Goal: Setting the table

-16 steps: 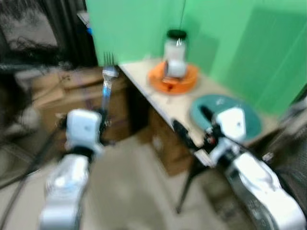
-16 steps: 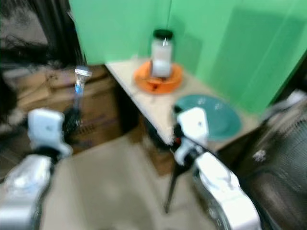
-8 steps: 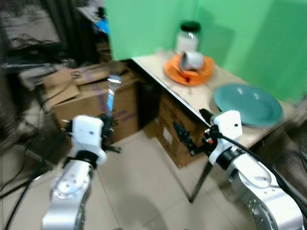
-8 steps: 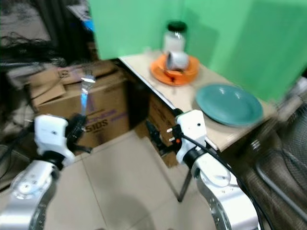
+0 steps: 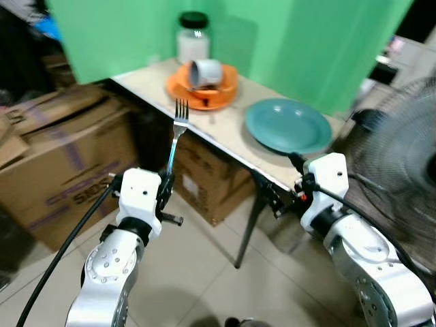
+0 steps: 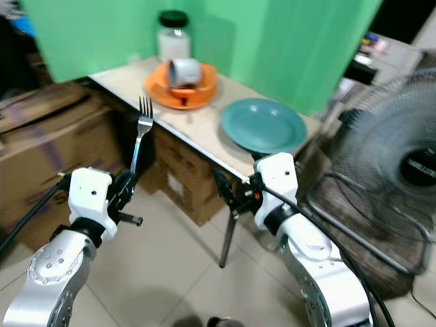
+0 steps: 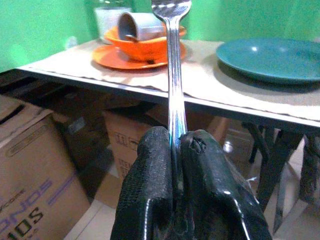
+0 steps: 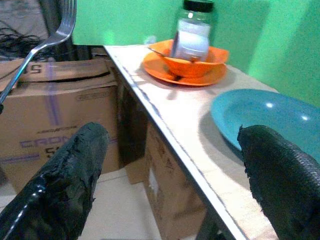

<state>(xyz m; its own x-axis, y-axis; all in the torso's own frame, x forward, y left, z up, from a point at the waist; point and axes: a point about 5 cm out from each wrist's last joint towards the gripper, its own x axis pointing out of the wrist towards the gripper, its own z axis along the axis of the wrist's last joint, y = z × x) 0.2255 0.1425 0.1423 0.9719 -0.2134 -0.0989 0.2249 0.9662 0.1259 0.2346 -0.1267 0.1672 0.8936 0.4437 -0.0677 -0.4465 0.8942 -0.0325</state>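
My left gripper (image 5: pixel 166 184) is shut on the handle of a silver fork (image 5: pixel 177 133), which stands upright with its tines up, in front of the table's near edge. In the left wrist view the fork (image 7: pixel 172 65) rises from between the two black fingers (image 7: pixel 150 195). A teal plate (image 5: pixel 288 125) lies on the beige table (image 5: pixel 225 133). Behind it an orange bowl on an orange saucer (image 5: pixel 202 87) holds a tipped grey mug (image 5: pixel 204 71). My right gripper (image 5: pixel 281 182) is open, above table height beside the table's near edge in front of the plate, holding nothing.
A glass jar with a black lid (image 5: pixel 193 38) stands at the table's back by the green wall. Cardboard boxes (image 5: pixel 54 163) sit on the floor to the left and under the table. A standing fan (image 6: pixel 395 163) is close on the right. Tiled floor lies ahead.
The camera has swung, so the table now sits more central and the fan has come into view. The left gripper still holds the fork upright; the right stays open.
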